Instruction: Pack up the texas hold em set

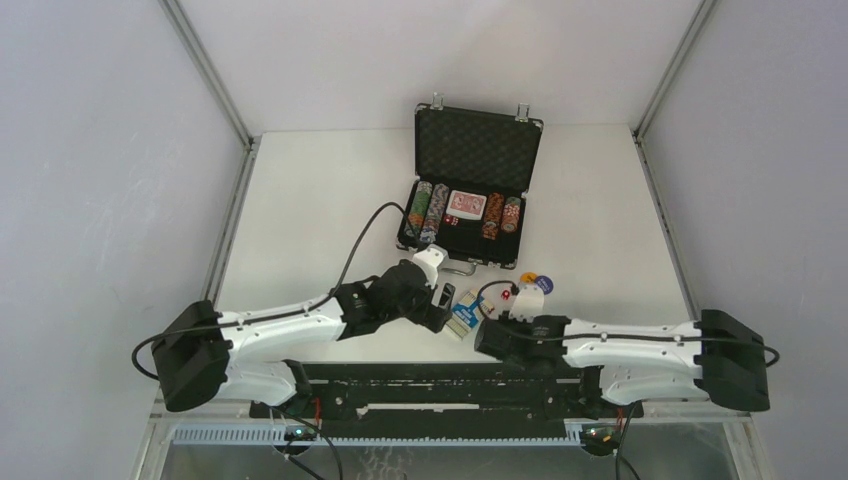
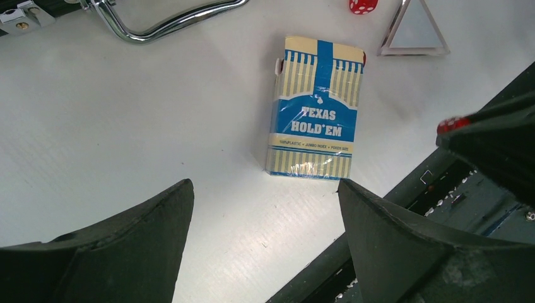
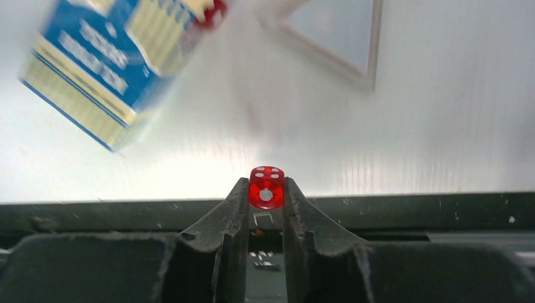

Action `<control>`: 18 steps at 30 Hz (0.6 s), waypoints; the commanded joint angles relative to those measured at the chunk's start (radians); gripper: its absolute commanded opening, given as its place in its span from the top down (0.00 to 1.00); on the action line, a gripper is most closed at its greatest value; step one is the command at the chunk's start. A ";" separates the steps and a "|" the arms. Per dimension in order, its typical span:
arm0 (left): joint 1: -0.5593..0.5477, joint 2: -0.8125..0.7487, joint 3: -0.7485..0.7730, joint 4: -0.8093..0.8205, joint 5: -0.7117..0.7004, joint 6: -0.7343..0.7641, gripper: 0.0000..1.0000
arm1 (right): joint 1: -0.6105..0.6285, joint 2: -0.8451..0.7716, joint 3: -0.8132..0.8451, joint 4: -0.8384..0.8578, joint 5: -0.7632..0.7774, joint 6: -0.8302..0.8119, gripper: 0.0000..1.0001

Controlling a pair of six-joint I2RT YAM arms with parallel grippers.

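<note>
Right wrist view: my right claw point(image 3: 265, 201) is pinched narrow on one red die point(image 3: 266, 184), held only at the very tips, over the near edge of the table point(image 3: 441, 126). My left claw point(image 2: 265, 186) is spread wide and empty, hovering just left of the blue card box point(image 2: 315, 107), which lies flat on the table. The case point(image 1: 478, 148) sits open at the far middle, lid up. The chips point(image 1: 428, 212) and red-backed cards point(image 1: 466, 204) are in it, with two packed dice point(image 1: 451, 219) beside them. Loose outside: card box, triangle piece point(image 2: 413, 31), second die point(image 2: 363, 5), round buttons point(image 1: 536, 284).

Risks, my guess:
- The die is small, hard and slick, so a tip-only grip could let it squirt out or twist on a fast swing.
- Dropped here, it likely lands in the black rail point(image 3: 410, 211) at the near edge, which is hard to recover from.
- Both claws crowd the same patch by the card box, so carrying the die far toward the case could clip my left claw.
- The dice slot looks tight, and a sloppy release may bounce the die onto the chips.
</note>
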 commanded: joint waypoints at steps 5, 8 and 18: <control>0.006 0.000 0.000 0.051 -0.010 0.029 0.11 | -0.270 -0.038 0.031 0.204 0.024 -0.337 0.82; 0.006 -0.007 -0.009 0.059 -0.018 0.034 0.11 | -0.357 0.015 0.032 0.296 -0.006 -0.427 0.78; 0.029 -0.012 -0.019 0.057 -0.053 0.008 0.12 | -0.454 0.136 0.094 0.394 -0.008 -0.535 0.32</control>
